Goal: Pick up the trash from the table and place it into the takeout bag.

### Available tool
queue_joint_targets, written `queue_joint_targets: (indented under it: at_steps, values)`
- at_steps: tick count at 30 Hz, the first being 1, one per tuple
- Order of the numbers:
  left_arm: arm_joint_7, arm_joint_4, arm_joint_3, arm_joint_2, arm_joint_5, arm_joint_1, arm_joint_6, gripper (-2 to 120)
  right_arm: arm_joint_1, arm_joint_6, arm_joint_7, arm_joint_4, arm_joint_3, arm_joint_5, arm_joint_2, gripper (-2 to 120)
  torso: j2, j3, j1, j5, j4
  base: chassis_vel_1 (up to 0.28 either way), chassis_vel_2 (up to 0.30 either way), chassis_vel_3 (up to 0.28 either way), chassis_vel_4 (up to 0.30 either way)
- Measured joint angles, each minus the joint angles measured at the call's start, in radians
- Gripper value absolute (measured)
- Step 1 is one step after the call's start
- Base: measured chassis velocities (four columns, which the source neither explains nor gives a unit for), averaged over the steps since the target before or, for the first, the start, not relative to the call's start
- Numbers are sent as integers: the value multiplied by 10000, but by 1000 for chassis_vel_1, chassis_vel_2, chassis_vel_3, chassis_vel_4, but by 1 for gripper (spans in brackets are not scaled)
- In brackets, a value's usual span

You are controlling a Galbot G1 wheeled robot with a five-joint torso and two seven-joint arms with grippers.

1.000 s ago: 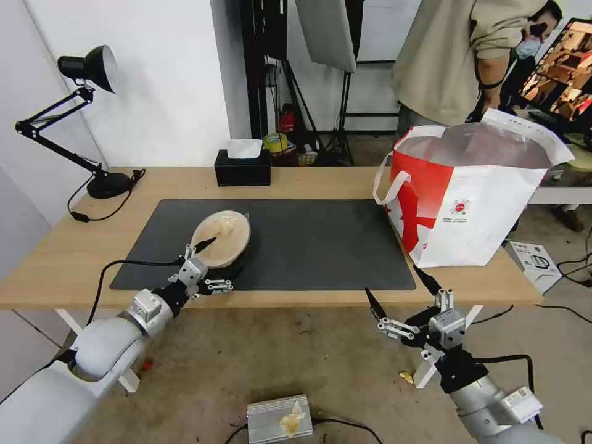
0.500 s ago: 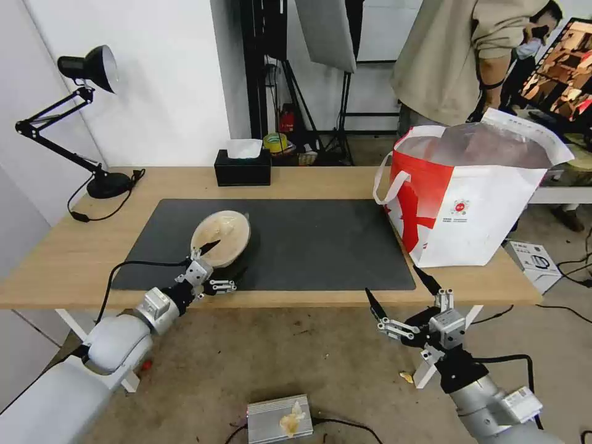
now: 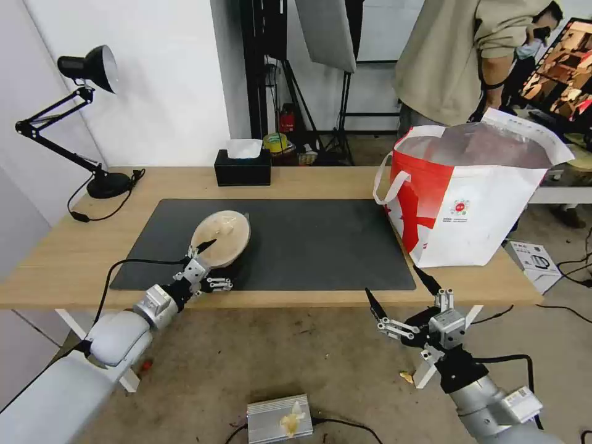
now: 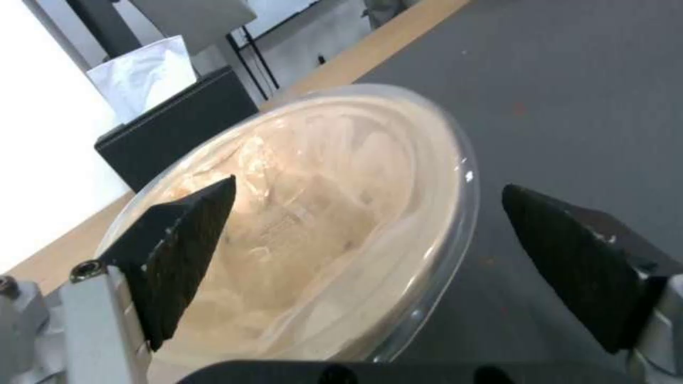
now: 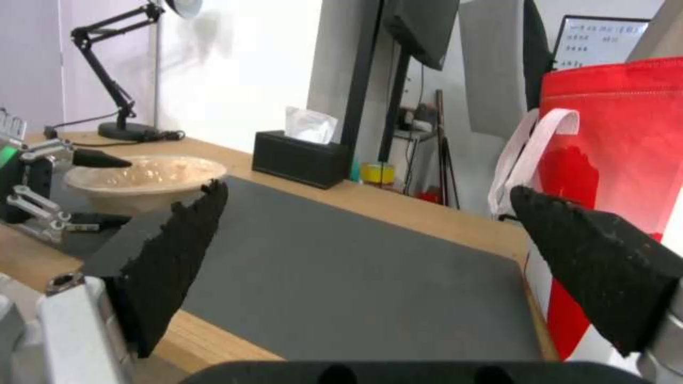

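A tan oval bowl point(image 3: 221, 237) of trash lies on the dark grey mat point(image 3: 320, 246) of the light-wood table point(image 3: 68, 253), left of centre. My left gripper point(image 3: 221, 262) is open at the bowl's near end. In the left wrist view the bowl point(image 4: 320, 224) sits between the spread fingers of the left gripper point(image 4: 368, 185), one over its rim and one over the mat. The white-and-red takeout bag point(image 3: 475, 203) stands open at the table's right end. My right gripper point(image 3: 394, 283) is held open at the front edge, above table height, near the bag point(image 5: 612, 133).
A black tissue box point(image 3: 243, 166) sits at the table's back edge, with a black desk lamp point(image 3: 92, 68) at the back left. On the floor are a silver box point(image 3: 280, 419) in front of me and a white carton point(image 3: 533, 262) beside the bag.
The left arm's elbow has risen slightly and swung in, while its gripper stays open at the bowl's near end. The right arm and bag are unchanged.
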Motion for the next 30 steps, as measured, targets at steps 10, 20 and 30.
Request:
queue_joint_targets:
  at_steps: [10, 20, 30]
  values:
    - [72, 194, -62, -99, 110, -58, -108, 100, 0, -1, 0, 0, 0, 0, 0, 100, 0, 0, 1, 1, 0, 0, 0, 0, 0]
    - [43, 197, -87, -6, 112, -54, -109, 100, 0, -1, 0, 0, 0, 0, 0, 100, 0, 0, 1, 1, 0, 0, 0, 0, 0]
    - [6, 489, 116, 65, 109, -458, -77, 97, 0, 0, 0, 0, 0, 0, 0, 100, 0, 0, 1, 0, 0, 0, 0, 0, 0]
